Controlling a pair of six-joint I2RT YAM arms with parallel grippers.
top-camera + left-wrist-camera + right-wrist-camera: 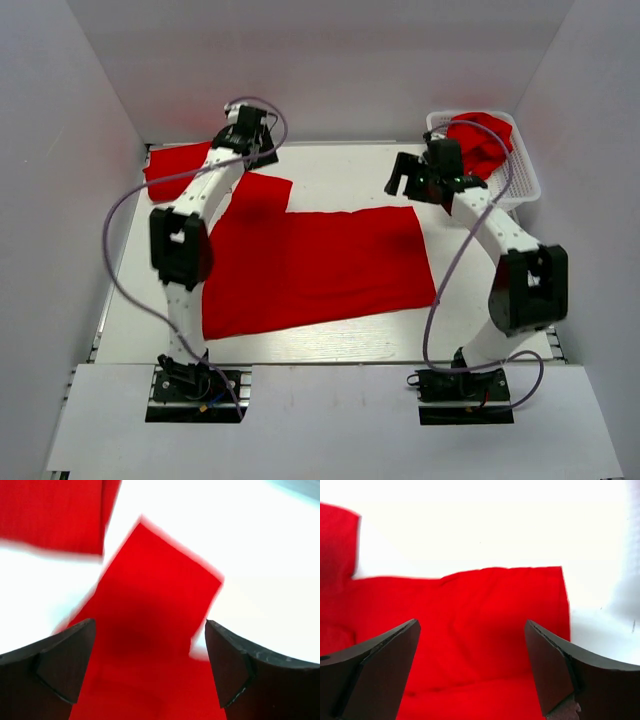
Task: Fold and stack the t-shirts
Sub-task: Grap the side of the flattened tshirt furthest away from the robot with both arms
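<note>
Above t-shirt, end effectors agape, empty

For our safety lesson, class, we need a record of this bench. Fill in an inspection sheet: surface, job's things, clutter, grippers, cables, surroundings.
Surface: white table.
Job's things: one red t-shirt spread flat mid-table; a second t-shirt at the far left; bunched red cloth in the basket.
Clutter: nothing seen.
Grippers: left gripper open above a sleeve; right gripper open over the same t-shirt; both empty.
Cables: a purple cable loops along each arm.
Surroundings: plain white walls.
</note>
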